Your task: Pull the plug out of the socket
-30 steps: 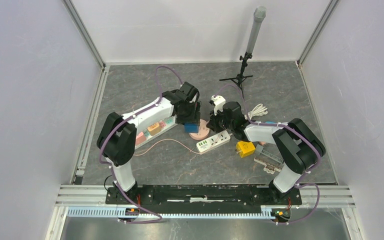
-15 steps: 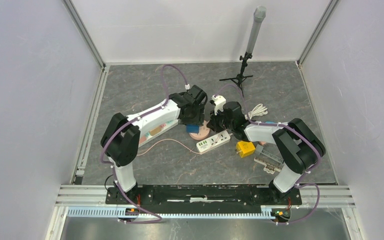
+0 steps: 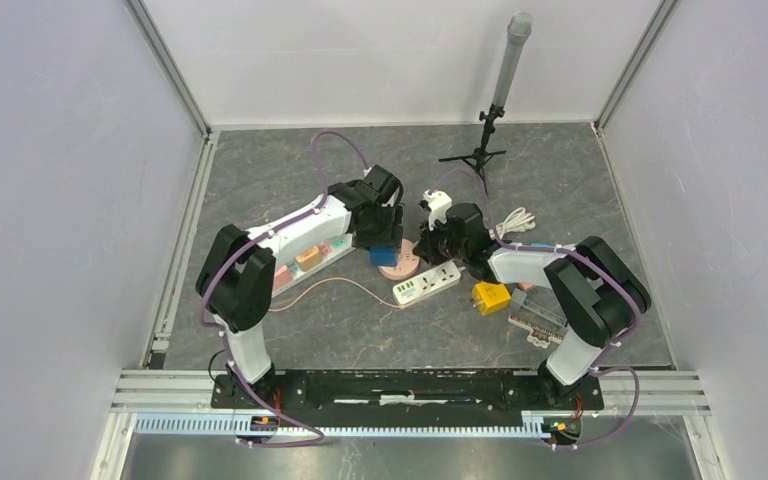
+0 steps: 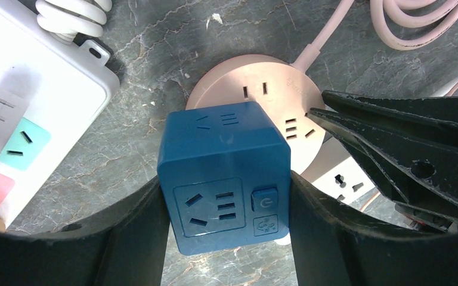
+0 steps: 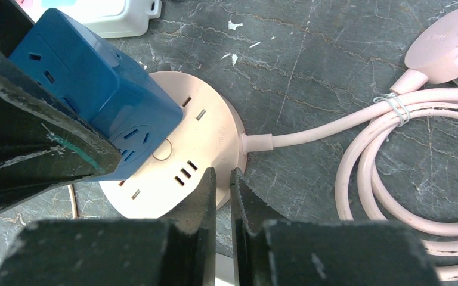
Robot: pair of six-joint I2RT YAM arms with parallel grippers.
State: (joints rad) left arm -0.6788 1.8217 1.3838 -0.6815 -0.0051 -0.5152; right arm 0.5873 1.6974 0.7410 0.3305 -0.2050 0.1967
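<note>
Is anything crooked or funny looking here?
Yes. The blue cube plug, squeezed in the left gripper, looks tipped over the round pink socket instead of sitting flat on it.

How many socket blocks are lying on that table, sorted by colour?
White: 2, pastel-socket strip, green-port strip
Pink: 1, round socket
Blue: 1, cube plug
Yellow: 1, cube adapter
Grey: 1, ribbed strip
Total: 6
</note>
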